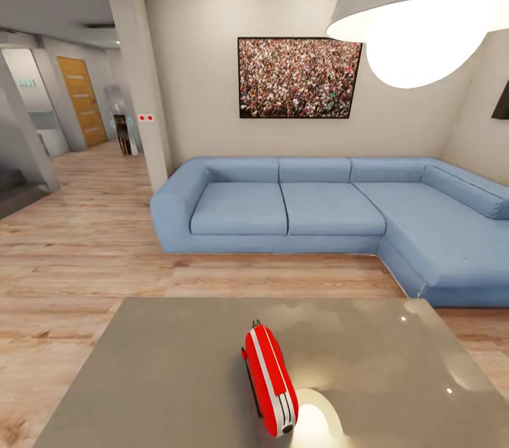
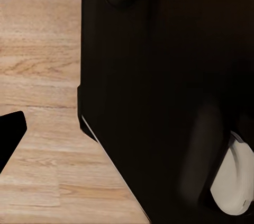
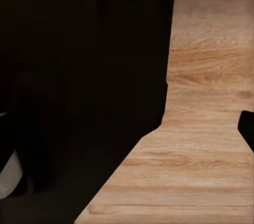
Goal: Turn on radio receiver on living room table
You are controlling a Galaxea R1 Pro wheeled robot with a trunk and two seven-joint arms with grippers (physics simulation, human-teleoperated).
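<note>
The red radio receiver [image 1: 271, 381] stands on the glossy grey table [image 1: 162, 377], near its front edge and a little right of the middle. I see it edge-on, with its white-and-grey bands running along the top and its thin handle on the left side. In the left wrist view one black fingertip [image 2: 9, 136] hangs over the wood floor beside the robot's dark body. In the right wrist view another black fingertip [image 3: 247, 128] shows the same way. Neither view shows a second finger.
A blue L-shaped sofa [image 1: 304, 211] runs behind the table and along the right. A strip of wood floor [image 1: 85, 250] lies between them. The white pendant lamp [image 1: 424, 17] hangs at the upper right. A hallway with a wooden door [image 1: 81, 98] opens at the left.
</note>
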